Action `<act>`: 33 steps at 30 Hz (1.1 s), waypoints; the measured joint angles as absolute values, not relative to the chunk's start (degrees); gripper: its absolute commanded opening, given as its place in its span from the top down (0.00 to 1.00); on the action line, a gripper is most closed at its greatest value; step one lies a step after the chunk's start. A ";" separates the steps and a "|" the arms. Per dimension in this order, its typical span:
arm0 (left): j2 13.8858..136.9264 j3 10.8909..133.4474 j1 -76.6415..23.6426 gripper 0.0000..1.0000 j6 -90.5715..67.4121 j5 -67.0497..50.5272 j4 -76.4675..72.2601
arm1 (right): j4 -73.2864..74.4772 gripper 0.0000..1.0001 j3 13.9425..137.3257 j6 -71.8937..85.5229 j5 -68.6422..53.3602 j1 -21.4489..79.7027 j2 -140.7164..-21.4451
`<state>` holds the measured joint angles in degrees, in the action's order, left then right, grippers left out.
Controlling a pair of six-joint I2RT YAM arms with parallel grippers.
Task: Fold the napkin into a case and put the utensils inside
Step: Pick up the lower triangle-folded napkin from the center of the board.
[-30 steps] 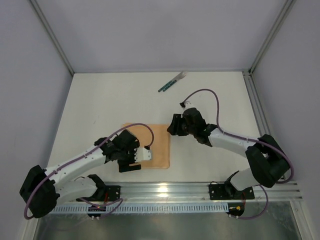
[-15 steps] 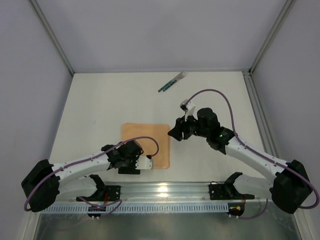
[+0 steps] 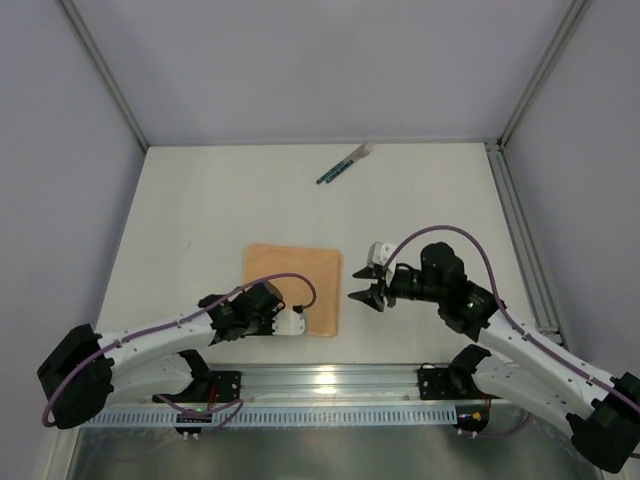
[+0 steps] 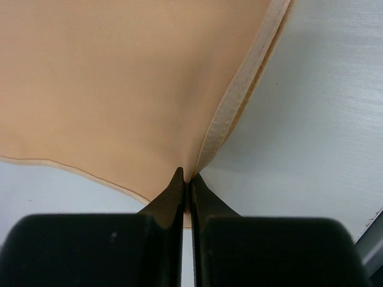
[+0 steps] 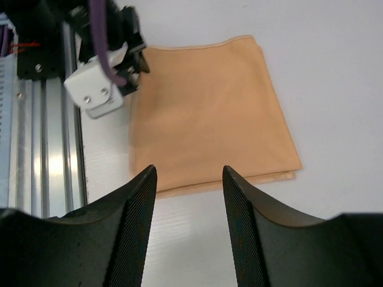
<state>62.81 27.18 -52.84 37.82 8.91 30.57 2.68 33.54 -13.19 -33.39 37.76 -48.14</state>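
My left gripper (image 4: pixel 186 179) is closed on the napkin (image 3: pixel 293 285): its two fingertips pinch the hem at the near edge, close to the near left corner. The napkin lies flat on the white table (image 3: pixel 200 200), in the near middle, and its right edge shows two layers. My right gripper (image 3: pixel 360 284) hovers just beside that right edge with the jaws apart and nothing between them. The utensils (image 3: pixel 343 165) lie together near the far edge, well apart from the cloth.
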 measured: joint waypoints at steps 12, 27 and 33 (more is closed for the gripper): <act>57.69 28.91 -52.82 1.00 36.60 7.68 33.58 | 2.04 0.42 21.45 -33.08 -14.63 69.10 -48.05; 58.48 28.97 -52.82 1.00 35.79 6.98 34.59 | -16.93 0.40 19.70 -35.59 6.63 76.40 -73.38; 58.46 28.97 -52.82 1.00 34.96 6.79 34.61 | -19.55 0.47 21.28 -35.55 8.36 76.40 -76.95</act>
